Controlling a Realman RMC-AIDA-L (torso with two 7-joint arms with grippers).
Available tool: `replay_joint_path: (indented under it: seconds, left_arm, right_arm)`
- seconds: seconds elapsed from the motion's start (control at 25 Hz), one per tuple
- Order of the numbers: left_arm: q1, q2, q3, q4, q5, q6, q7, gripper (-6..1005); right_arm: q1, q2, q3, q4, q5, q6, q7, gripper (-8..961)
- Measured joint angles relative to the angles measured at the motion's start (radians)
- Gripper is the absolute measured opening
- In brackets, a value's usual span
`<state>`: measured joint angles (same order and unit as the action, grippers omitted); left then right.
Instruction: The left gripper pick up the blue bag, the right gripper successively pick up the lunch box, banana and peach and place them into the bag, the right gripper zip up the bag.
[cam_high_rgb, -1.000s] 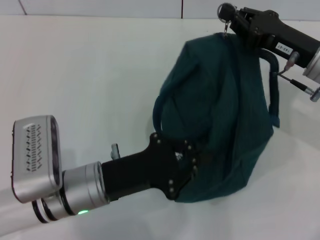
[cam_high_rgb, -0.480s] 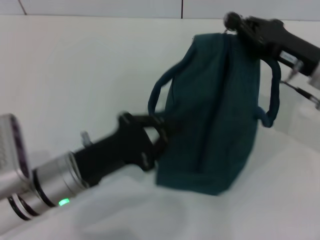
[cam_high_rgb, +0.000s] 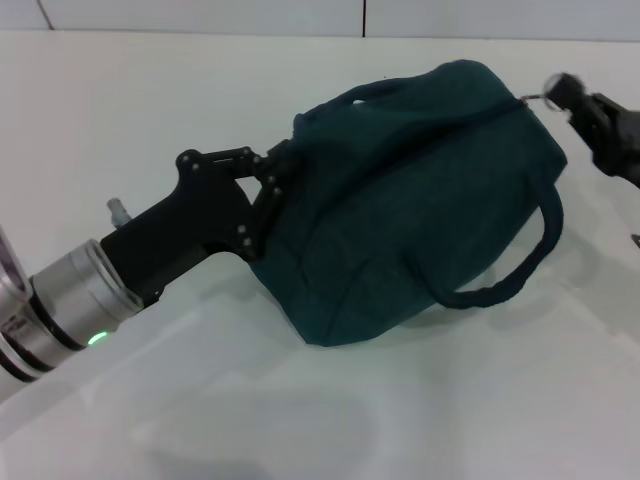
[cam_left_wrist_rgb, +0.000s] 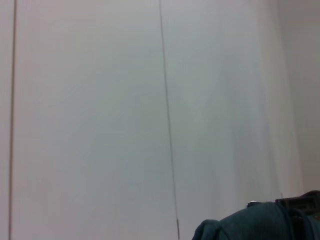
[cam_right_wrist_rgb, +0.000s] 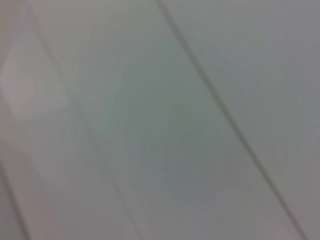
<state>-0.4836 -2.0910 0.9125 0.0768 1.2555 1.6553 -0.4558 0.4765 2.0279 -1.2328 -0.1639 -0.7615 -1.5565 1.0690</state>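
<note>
Head view: blue bag (cam_high_rgb: 410, 200) lies tilted, long axis toward far right.

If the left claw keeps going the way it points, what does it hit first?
The left claw points toward the blue bag and already sits against its near end, so it would press straight into the fabric. Depth is hard to judge.

White tabletop (cam_high_rgb: 200, 130) spans whole scene. Pale wall (cam_high_rgb: 200, 14) along far edge, two dark vertical seams: one far left, one centre-right.
</note>
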Motion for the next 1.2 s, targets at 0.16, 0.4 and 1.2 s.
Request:
replay_joint_path:
  seconds: [0.16,0.4,1.2]
  left_arm:
    - [-0.004,0.006,0.018,0.048,0.040,-0.001,-0.067,120]
    - [0.020,0.008,0.020,0.105,0.063,0.012,-0.219,130]
    - [0.017,0.007,0.027,0.640,0.183,-0.003,-0.882,298]
  right_arm:
    - [0.007,0.000,-0.001,0.073,0.065,-0.008,0.017,55]
    - [0.007,0.000,-0.011,0.081,0.068,-0.019,0.050,56]
    - [0.007,0.000,-0.013,0.076,0.066,-0.021,0.073,60]
